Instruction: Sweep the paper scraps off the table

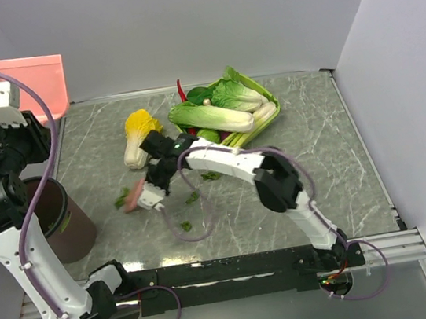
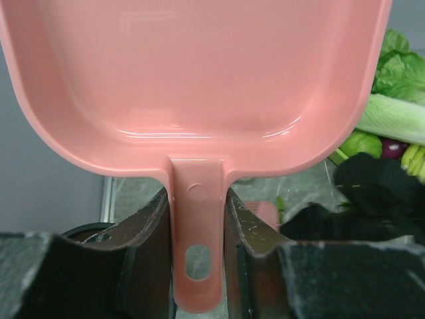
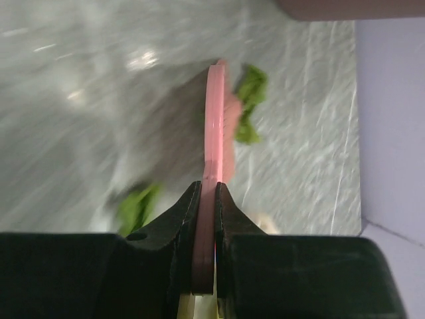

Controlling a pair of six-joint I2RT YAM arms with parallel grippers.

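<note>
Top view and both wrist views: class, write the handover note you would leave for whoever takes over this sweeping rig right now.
The left gripper is shut on the handle of the pink dustpan, held up at the far left, off the table. The pan looks empty.
The right gripper is shut on a flat pink sweeping tool, its end low beside one of the paper scraps.
Others lie loose mid-table: one, one, one.
Done: both tools in hand.
Left: bring the dustpan down and sweep the scraps in.
</note>
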